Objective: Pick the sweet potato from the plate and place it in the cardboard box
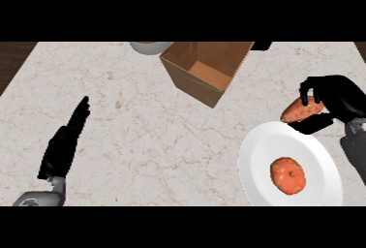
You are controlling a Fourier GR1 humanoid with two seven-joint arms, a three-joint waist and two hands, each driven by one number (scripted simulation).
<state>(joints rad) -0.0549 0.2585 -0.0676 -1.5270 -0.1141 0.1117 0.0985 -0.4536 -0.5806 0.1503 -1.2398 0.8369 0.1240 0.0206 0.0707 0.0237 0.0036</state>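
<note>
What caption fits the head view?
Right hand lifts orange sweet potato off white plate, toward open cardboard box.

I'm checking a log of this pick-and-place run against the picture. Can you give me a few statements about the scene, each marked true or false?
1. The right robot hand is curled round the sweet potato. True.
2. The sweet potato lies inside the cardboard box. False: it is held beside the plate's far edge, apart from the box.
3. The white plate holds nothing. False: a round reddish-orange item lies on it.
4. The left robot hand is open with straight fingers, holding nothing. True.
5. The box's opening shows nothing inside. True.
</note>
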